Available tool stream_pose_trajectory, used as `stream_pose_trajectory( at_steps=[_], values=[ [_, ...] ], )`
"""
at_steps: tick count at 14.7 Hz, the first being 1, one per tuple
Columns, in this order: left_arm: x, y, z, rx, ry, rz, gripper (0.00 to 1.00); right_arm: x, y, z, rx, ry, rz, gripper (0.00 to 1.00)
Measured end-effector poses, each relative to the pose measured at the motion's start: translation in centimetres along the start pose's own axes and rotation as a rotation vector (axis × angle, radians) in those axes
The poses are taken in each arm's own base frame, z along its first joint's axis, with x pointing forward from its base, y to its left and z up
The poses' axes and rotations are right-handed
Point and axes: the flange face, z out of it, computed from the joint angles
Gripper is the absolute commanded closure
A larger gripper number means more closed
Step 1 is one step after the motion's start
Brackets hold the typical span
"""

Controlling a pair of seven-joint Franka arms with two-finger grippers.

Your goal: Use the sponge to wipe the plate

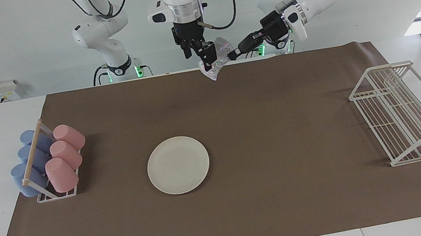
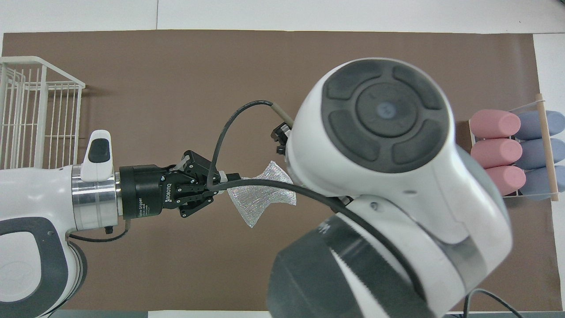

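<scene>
The cream-white plate [image 1: 178, 165] lies flat on the brown mat [image 1: 294, 206], about mid-table; in the overhead view the right arm hides it. The glittery silver sponge [image 1: 217, 64] [image 2: 260, 198] hangs in the air over the middle of the mat. My left gripper [image 1: 231, 55] [image 2: 227, 182] is shut on one corner of it, reaching in level. My right gripper [image 1: 196, 55] points down just beside the sponge, open, with nothing between its fingers. The overhead view shows only a sliver of the right gripper under its own wrist.
A small rack of pink cups [image 1: 63, 159] and blue cups [image 1: 28, 165] stands at the right arm's end of the mat. A white wire dish rack [image 1: 406, 113] [image 2: 35, 110] stands at the left arm's end.
</scene>
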Motion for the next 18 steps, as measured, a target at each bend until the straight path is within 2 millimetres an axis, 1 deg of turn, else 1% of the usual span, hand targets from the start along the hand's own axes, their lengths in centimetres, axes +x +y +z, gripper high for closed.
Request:
stream_pose_trajectory(
  at_steps=[2, 4, 6, 8, 11, 12, 13, 14, 15, 18],
  values=[
    [0.8, -0.1, -0.9, -0.006, 0.022, -0.007, 1.0, 3.9, 1.7, -0.8, -0.01, -0.002, -0.092, 0.0],
    [1.9, -0.4, -2.0, 0.02, 0.066, -0.001, 1.0, 7.3, 3.3, -1.5, -0.01, -0.003, -0.176, 0.0],
    [2.8, -0.8, -2.9, 0.069, 0.114, 0.011, 1.0, 10.5, 4.8, -2.0, -0.014, -0.005, -0.265, 0.0],
    [3.6, -1.4, -3.7, 0.138, 0.154, 0.029, 1.0, 14.3, 6.6, -2.4, -0.022, -0.012, -0.371, 0.0],
    [4.9, -2.8, -5.1, 0.301, 0.191, 0.07, 1.0, 21.4, 10.8, -2.8, -0.036, -0.035, -0.562, 0.0],
    [5.2, -3.0, -5.4, 0.363, 0.198, 0.086, 1.0, 23.3, 12.2, -3.0, -0.042, -0.048, -0.615, 0.0],
    [5.6, -3.1, -5.6, 0.433, 0.205, 0.105, 1.0, 24.7, 13.6, -3.1, -0.046, -0.061, -0.659, 0.0],
    [6.0, -3.2, -5.9, 0.502, 0.218, 0.12, 1.0, 25.4, 14.4, -3.3, -0.049, -0.07, -0.692, 0.0],
    [6.3, -3.2, -6.2, 0.57, 0.229, 0.135, 1.0, 25.5, 14.8, -3.5, -0.051, -0.077, -0.72, 0.0],
    [7.3, -2.7, -7.3, 0.786, 0.263, 0.171, 1.0, 24.9, 15.2, -4.1, -0.048, -0.08, -0.797, 0.0]
  ],
)
